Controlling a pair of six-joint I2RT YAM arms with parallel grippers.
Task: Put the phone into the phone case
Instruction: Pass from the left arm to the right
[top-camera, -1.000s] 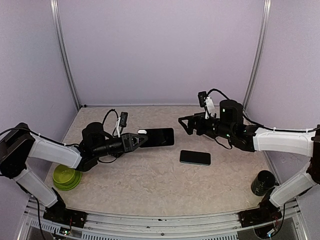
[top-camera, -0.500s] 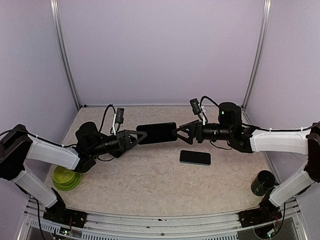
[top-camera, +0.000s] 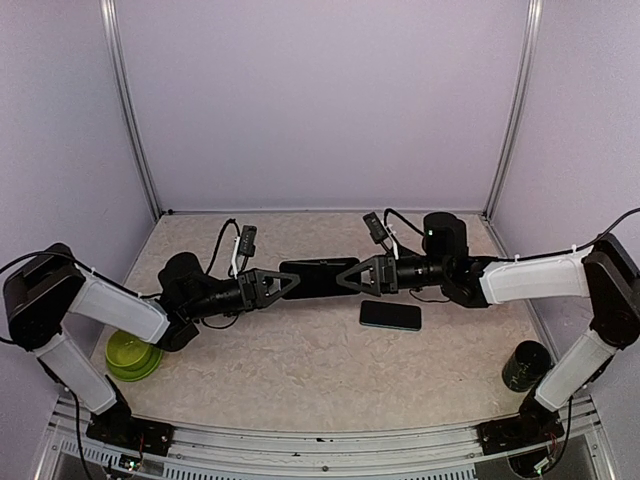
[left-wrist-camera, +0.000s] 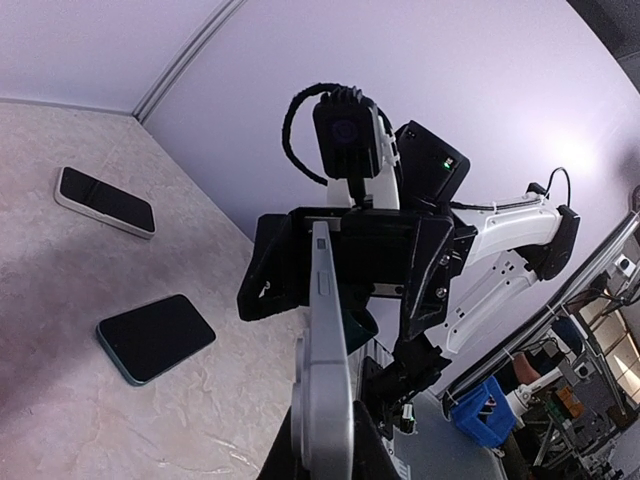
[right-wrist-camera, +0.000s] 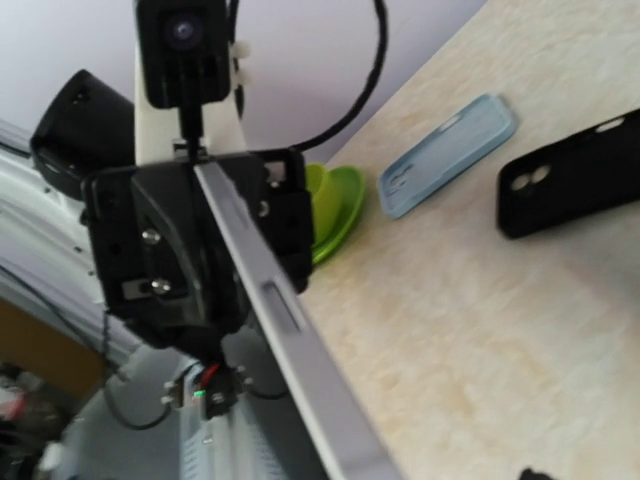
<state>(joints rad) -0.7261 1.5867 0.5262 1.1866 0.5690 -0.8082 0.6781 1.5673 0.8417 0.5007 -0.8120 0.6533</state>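
Observation:
A dark phone (top-camera: 318, 278) with a silver edge (left-wrist-camera: 325, 340) hangs level above the table's middle. My left gripper (top-camera: 290, 282) is shut on its left end. My right gripper (top-camera: 347, 277) stands open round the right end, its black fingers (left-wrist-camera: 270, 272) well apart on either side of the edge. In the right wrist view the phone's edge (right-wrist-camera: 290, 330) runs toward the left gripper (right-wrist-camera: 190, 250). A light blue case (right-wrist-camera: 448, 152) and a black case (right-wrist-camera: 575, 180) lie on the table below; both are hidden in the top view.
A second dark phone (top-camera: 390, 315) lies flat right of centre, and another dark slab (left-wrist-camera: 103, 200) lies farther off. A green bowl (top-camera: 133, 352) sits at the near left, under my left arm. A dark cup (top-camera: 526, 365) stands at the near right.
My right gripper has swung left and now straddles the phone's right end, its jaws slightly narrower. My left gripper has kept its hold and barely moved the phone.

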